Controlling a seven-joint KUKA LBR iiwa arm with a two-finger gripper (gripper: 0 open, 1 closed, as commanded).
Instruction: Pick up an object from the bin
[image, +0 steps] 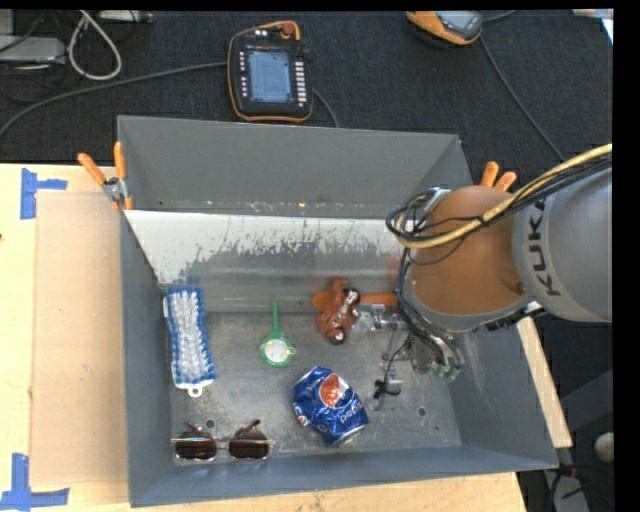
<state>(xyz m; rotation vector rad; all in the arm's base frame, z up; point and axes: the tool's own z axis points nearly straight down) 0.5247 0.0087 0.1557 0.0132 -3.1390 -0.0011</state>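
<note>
My gripper (400, 358) hangs low over the right part of the bin floor, below the arm's orange cover. Just left of it, near the back wall, lies a small brown toy figure (336, 311) with an orange piece beside it. A crushed blue soda can (328, 404) lies on the floor to the gripper's front left, a short way from it. Nothing can be made out inside the gripper.
A green-handled small magnifying glass (276, 345) lies mid-floor. A blue bristle brush (189, 338) lies along the left wall. Dark sunglasses (222, 444) sit at the front left. The bin's sloped walls close in on the gripper's right side.
</note>
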